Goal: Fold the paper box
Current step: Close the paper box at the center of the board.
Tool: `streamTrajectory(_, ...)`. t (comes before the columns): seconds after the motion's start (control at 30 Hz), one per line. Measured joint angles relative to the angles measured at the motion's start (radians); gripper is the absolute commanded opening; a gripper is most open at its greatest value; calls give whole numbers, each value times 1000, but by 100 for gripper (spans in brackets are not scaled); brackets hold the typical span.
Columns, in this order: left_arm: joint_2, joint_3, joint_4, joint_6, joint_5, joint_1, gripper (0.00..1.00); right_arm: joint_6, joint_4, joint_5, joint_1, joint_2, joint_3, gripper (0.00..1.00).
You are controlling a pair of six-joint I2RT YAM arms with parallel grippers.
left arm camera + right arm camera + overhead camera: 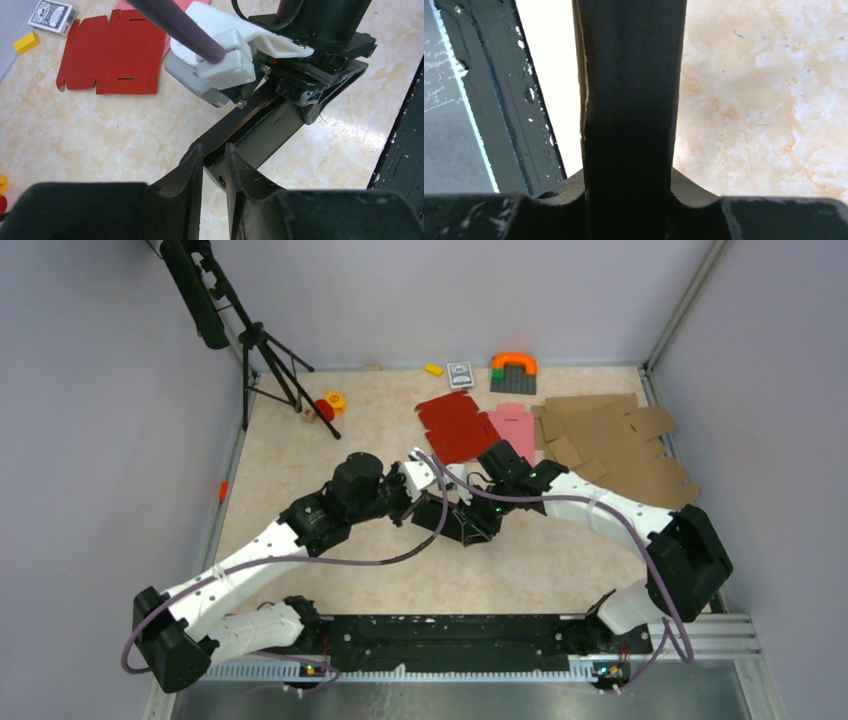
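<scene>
The paper box (455, 518) is a black, partly folded blank held off the table between my two arms at mid-table. In the left wrist view it runs as a long dark strip (260, 130) from the right arm's wrist down to my left gripper (215, 152). The two fingertips stand close together on either side of its near end. My right gripper (629, 195) is shut on the box (629, 100), which fills the gap between its fingers and rises up through that view. From above, the left gripper (425, 502) and right gripper (478, 510) face each other across the box.
A red blank (455, 425), a pink blank (512, 428) and brown cardboard sheets (620, 445) lie at the back right. A card deck (460, 374), a yellow block (434, 369) and an orange-and-green toy (513, 370) sit by the back wall. A tripod (265, 360) stands back left.
</scene>
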Motion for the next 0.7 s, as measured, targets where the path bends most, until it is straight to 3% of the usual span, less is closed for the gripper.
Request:
streamTrajectory(0.2, -19, -51, 70, -49, -33, -9, 26, 6, 58, 22, 0, -2, -31, 3)
streamTrajectory(0.47, -58, -99, 67, -58, -92, -10, 45, -1, 60, 28, 0, -4, -57, 3)
streamTrajectory(0.7, -216, -193, 75, 6, -104, -10, 32, -16, 55, 5, 0, -27, -66, 3)
